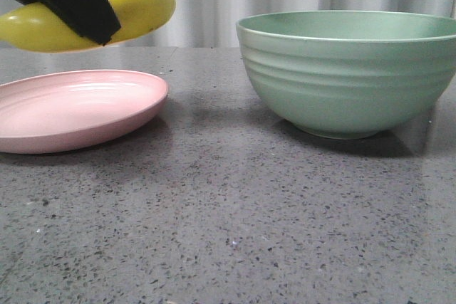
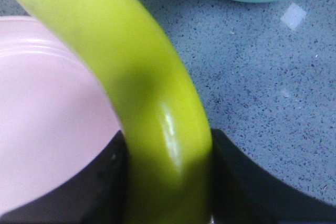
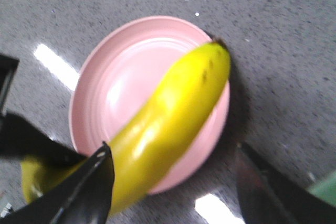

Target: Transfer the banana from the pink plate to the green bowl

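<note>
The speckled grey stone-like surface point(image 1: 228, 233) stretches bare in front. On it to the left lies the wide, shallow, matte pale pink plate point(image 1: 71, 112), now with nothing in it; to the right, well apart, stands the deep, ridged, pale mint-green bowl point(image 1: 349, 69) on its small foot. Above the plate's far side hangs the smooth, glossy, bright yellow curved banana point(image 1: 142, 5), clamped between the black fingers of the left hand point(image 2: 168, 182). So the lift is done; the carry across and the release into the bowl are left. The right hand point(image 3: 173, 182) hovers over the gap between plate and bowl, its jaws wide apart, holding nothing.
</note>
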